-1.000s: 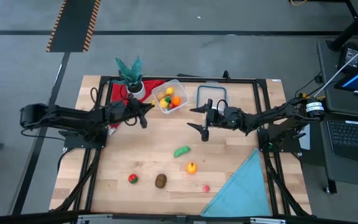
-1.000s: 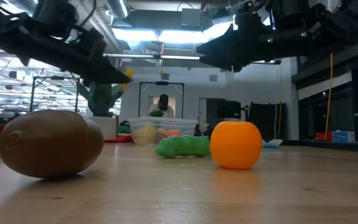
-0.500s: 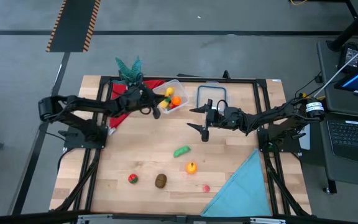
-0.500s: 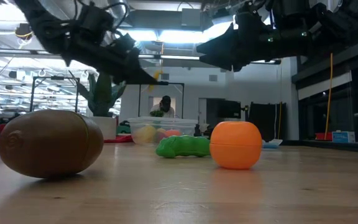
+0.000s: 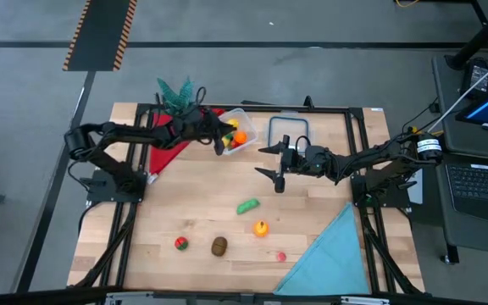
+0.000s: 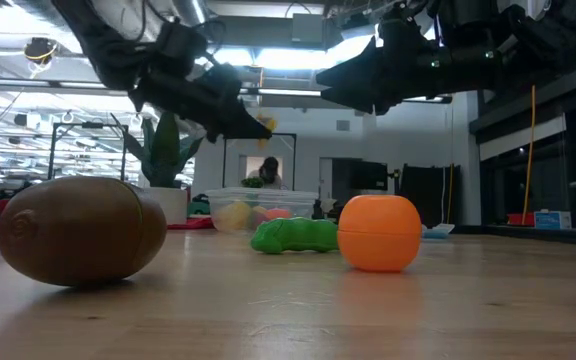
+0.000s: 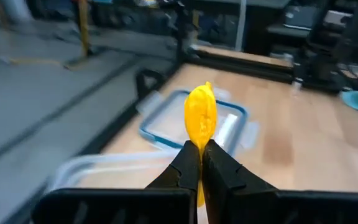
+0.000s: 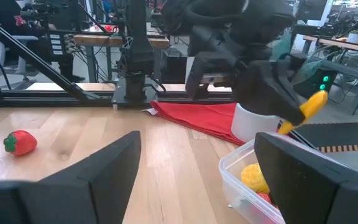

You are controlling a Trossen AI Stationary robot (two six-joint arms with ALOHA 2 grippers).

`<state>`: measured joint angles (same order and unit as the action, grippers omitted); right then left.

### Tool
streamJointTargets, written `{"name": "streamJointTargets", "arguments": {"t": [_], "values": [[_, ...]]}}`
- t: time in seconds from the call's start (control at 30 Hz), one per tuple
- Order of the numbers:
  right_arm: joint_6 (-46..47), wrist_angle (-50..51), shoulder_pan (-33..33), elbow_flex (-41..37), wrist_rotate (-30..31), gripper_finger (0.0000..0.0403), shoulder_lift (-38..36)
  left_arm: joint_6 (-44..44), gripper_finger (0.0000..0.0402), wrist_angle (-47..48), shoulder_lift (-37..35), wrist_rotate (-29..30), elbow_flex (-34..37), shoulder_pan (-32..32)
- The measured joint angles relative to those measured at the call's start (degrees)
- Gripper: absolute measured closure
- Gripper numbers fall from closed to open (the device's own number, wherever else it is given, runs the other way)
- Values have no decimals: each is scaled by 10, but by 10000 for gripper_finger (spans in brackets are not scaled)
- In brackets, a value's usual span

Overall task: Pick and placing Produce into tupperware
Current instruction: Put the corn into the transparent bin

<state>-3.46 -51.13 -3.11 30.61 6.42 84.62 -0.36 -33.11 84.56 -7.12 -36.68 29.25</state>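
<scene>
A wooden table (image 8: 104,155) is seen past two dark fingers (image 8: 92,180) held wide apart. A red strawberry (image 8: 20,142) lies at nine o'clock. A red cloth (image 8: 197,118) is spread near the centre. At three o'clock a yellow banana (image 8: 309,106) is pinched by the other arm's gripper (image 8: 294,115) above a clear container (image 8: 247,177) holding yellow and red pieces.
</scene>
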Motion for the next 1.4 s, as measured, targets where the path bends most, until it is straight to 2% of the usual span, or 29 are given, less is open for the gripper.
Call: {"name": "streamJointTargets", "arguments": {"t": [0.1,0.33,0.5,0.63,0.8,1.0,1.17,1.4], "values": [[0,0,0,0,-2,87,0,-6,401,66,8,-42,-31,10],[0,1,0,0,-6,87,0,27,401,298,8,-46,-131,20],[0,2,0,0,-6,87,0,54,401,393,35,-47,-189,18],[0,2,0,0,-7,87,0,72,401,414,80,-71,-233,18],[1,2,0,0,-7,87,0,76,401,416,126,-72,-264,27],[-1,2,0,0,-7,87,0,75,401,417,151,-78,-267,34],[-1,2,0,0,-7,87,0,75,401,406,185,-108,-267,33],[-1,2,0,0,-7,87,0,74,401,395,214,-108,-267,33]]}}
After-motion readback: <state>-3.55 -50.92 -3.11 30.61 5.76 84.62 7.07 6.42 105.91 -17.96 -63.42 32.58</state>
